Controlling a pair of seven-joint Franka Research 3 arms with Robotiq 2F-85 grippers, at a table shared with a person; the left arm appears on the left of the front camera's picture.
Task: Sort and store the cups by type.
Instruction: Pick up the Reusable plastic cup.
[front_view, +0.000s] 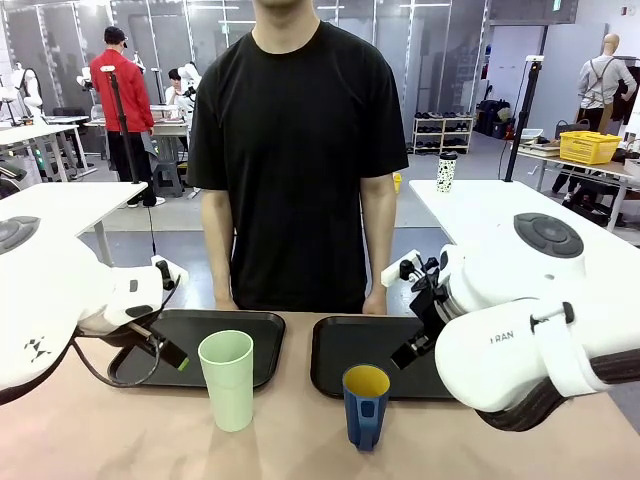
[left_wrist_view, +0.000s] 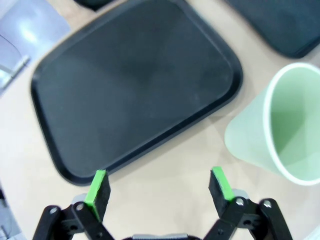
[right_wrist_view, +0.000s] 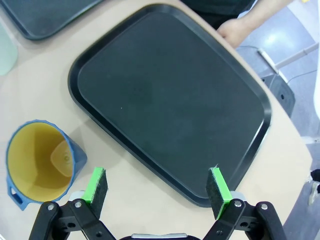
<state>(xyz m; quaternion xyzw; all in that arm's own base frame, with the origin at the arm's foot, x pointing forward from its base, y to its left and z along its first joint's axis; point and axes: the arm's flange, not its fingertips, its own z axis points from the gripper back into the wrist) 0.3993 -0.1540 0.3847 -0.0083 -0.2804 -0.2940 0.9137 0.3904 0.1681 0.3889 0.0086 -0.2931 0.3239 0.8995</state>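
The pale-green tumbler (front_view: 228, 380) stands upright on the tan table, in front of the left black tray (front_view: 240, 325). Right of it stands the dark-blue mug (front_view: 365, 405), yellow inside, in front of the right black tray (front_view: 350, 350). My left gripper (front_view: 176, 357) hovers open over the left tray's near edge, left of the tumbler. In the left wrist view the left gripper (left_wrist_view: 160, 187) holds nothing, with the tumbler (left_wrist_view: 280, 130) off to the right. My right gripper (front_view: 408, 352) hangs open over the right tray. In the right wrist view the right gripper (right_wrist_view: 157, 190) is bare and the mug (right_wrist_view: 40, 160) sits at lower left.
A person in a black shirt stands at the table's far side, one hand (right_wrist_view: 240, 27) resting by the right tray (right_wrist_view: 170, 95). Both trays hold nothing; the left tray (left_wrist_view: 135, 85) lies flat beneath my left fingers. Bare tabletop lies in front of the cups.
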